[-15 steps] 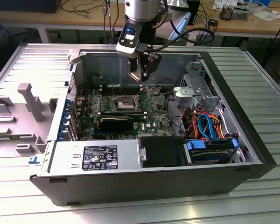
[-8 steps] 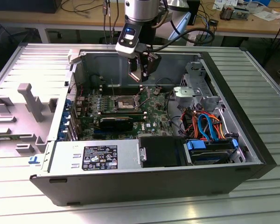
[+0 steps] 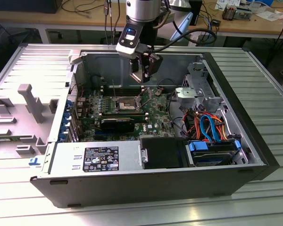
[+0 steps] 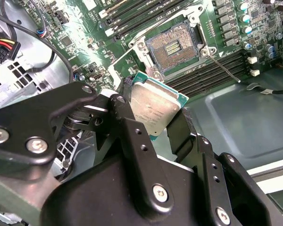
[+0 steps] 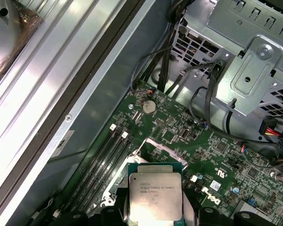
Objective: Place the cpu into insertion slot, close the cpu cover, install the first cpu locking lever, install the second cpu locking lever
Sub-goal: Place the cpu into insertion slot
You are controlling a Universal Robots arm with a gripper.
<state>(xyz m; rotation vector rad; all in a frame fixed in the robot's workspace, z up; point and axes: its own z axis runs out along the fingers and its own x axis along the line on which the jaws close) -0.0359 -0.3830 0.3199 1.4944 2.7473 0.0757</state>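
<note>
The cpu (image 4: 153, 108), a small square chip with a silver-grey top and green edge, sits between my black fingers (image 4: 127, 122); it is also in the first wrist view (image 5: 155, 200). My gripper (image 3: 144, 75) is shut on it and hangs inside the open computer case, above the green board. The insertion slot (image 4: 172, 47) lies uncovered just beyond the chip, its dark pin field showing; in the exterior view the slot (image 3: 125, 102) is below and to the left of the gripper. A thin wire lever (image 4: 224, 68) sticks out beside the slot. I cannot make out the cpu cover clearly.
Long black memory slots (image 4: 212, 70) flank the socket. A black fan shroud (image 3: 162, 153), a silver power supply (image 3: 96, 157), a metal drive cage (image 3: 198, 89) and orange and blue cables (image 3: 210, 125) fill the case. The case walls (image 3: 132, 61) ring the board.
</note>
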